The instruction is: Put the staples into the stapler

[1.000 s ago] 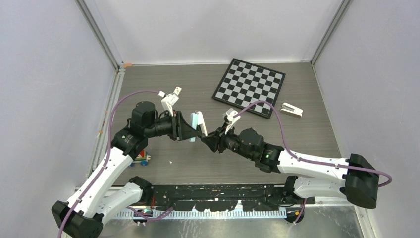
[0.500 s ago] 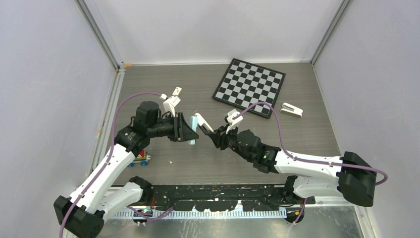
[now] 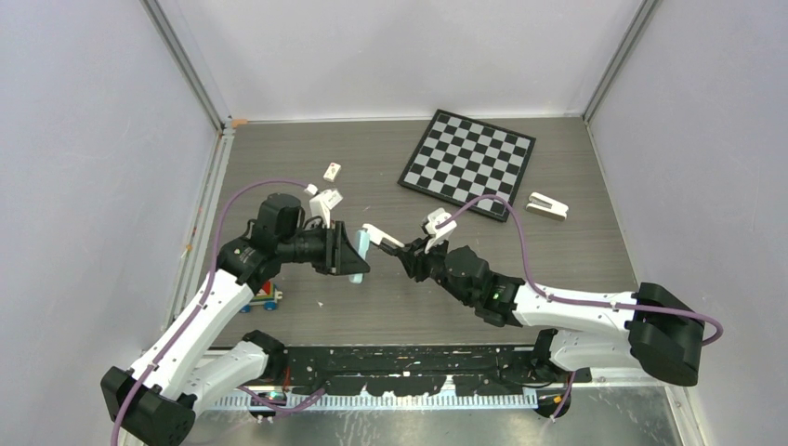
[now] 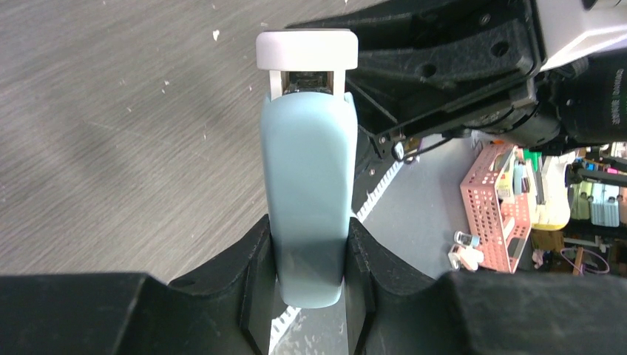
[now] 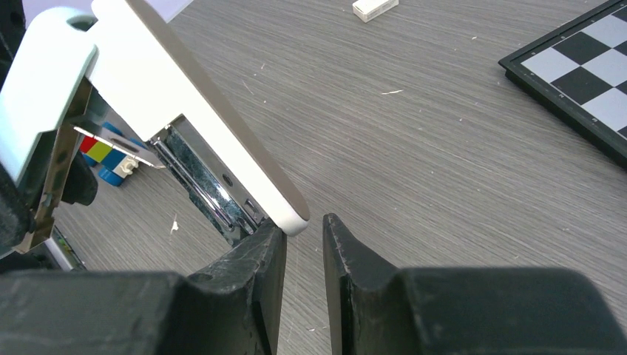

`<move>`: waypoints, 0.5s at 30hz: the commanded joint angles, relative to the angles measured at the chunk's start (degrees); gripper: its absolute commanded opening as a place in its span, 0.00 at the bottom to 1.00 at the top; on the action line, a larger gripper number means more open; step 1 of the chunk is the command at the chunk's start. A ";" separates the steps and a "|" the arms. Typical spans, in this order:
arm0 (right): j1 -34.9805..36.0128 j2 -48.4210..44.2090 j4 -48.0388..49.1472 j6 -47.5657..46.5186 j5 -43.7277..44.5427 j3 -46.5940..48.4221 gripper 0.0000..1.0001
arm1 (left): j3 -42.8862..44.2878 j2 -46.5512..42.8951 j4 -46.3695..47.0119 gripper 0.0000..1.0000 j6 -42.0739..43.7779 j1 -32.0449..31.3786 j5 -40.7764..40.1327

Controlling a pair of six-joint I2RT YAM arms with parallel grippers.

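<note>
My left gripper [image 3: 356,255] is shut on the body of a light blue stapler [image 3: 361,249], held above the table; the wrist view shows its blue shell [image 4: 307,177] clamped between both pads. The stapler's white arm [image 3: 382,235] is swung out toward my right gripper [image 3: 405,257]. The arm's rounded tip [image 5: 294,219] rests against the tip of the left finger [image 5: 259,259]. The right jaws stand a narrow gap apart with only table showing between them. The metal staple channel [image 5: 211,196] lies exposed. The staples' small white box [image 3: 332,170] sits on the table behind the left arm.
A chessboard [image 3: 468,163] lies at the back right, with a second, white stapler [image 3: 547,205] beside it. A colourful toy of bricks [image 3: 268,297] stands near the left arm's elbow. The right arm's purple cable [image 3: 506,206] arcs over the board's near edge.
The left gripper has drawn the stapler left and toward the near edge. The white arm has swung further open. The right jaws have narrowed.
</note>
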 commanded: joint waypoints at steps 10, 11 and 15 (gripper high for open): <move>-0.43 0.01 11.78 -3.75 1.13 -1.44 0.30 | -0.54 -1.60 -7.47 0.00 4.41 -0.55 6.70; -0.35 -0.01 11.99 -3.96 1.19 -1.55 0.30 | -0.54 -1.38 -7.76 0.00 4.65 -0.55 7.24; -0.35 -0.50 12.50 -5.73 1.45 -2.21 0.30 | 0.21 -0.33 -10.40 0.00 7.02 -0.55 7.76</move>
